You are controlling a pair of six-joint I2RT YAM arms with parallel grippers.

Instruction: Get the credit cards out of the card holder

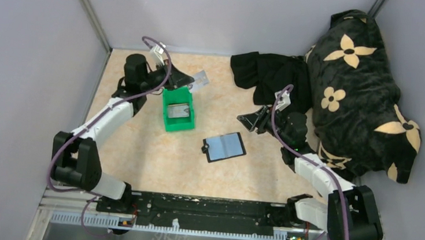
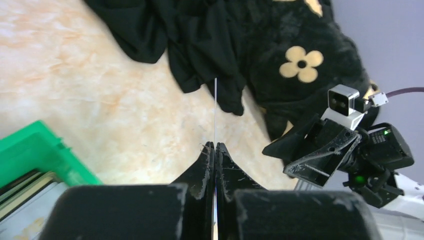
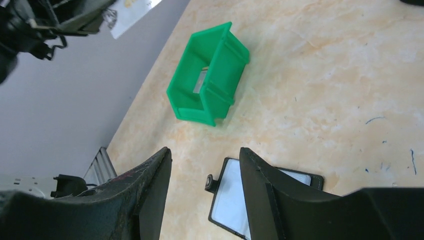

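The card holder [image 1: 224,146] lies open on the table, grey-blue inner faces up, tab to the left; it also shows in the right wrist view [image 3: 227,200]. My left gripper [image 1: 189,82] is shut on a pale grey-white credit card [image 1: 200,80], held above the back rim of the green bin. In the left wrist view the gripper [image 2: 215,146] pinches the card [image 2: 215,110] edge-on. Another card [image 1: 179,111] lies inside the bin. My right gripper [image 1: 249,121] is open and empty, up and to the right of the holder, also in its wrist view [image 3: 205,155].
The green plastic bin [image 1: 168,119] stands left of the holder, also in the right wrist view [image 3: 225,65] and the left wrist view [image 2: 35,150]. A black cloth [image 1: 269,73] and a black flowered pillow [image 1: 358,86] fill the back right. Walls enclose the table.
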